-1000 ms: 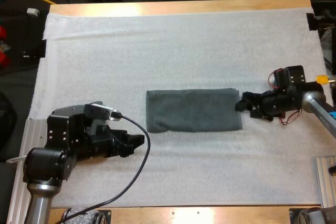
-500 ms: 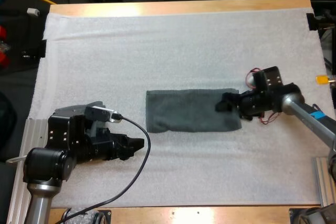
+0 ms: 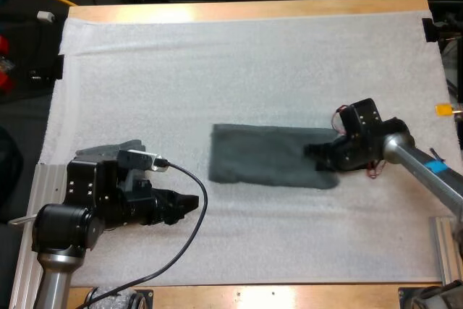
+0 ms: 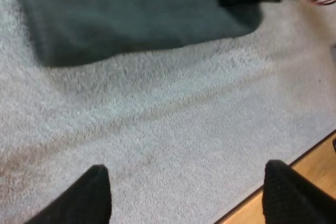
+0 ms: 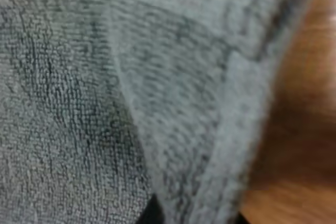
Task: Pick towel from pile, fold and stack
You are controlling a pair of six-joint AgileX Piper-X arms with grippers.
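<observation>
- We judge the step in hand to be the second fold. The dark grey-green towel (image 3: 268, 155) lies as a long folded strip in the middle of the white mat (image 3: 253, 70), and our right gripper (image 3: 317, 155) sits on its right end.
- The right wrist view has towel pile and a raised fold line pressed close. That gripper has clamped the cloth.
- Our left gripper (image 3: 187, 204) hovers over bare mat, near the towel's left end but apart from it. Its fingers stand wide apart and hold nothing.
- The next move calls for a sure hold on every layer at the right end. That end must then be lifted and carried over to meet the left edge. The strip could slide along rather than fold, so the left gripper may need to pin the far end.
- A second ago the right gripper was just off the towel's right end, and now it is over it. The towel's left edge has shifted towards the right arm and the strip lies slightly skewed. The left gripper has barely moved.
</observation>
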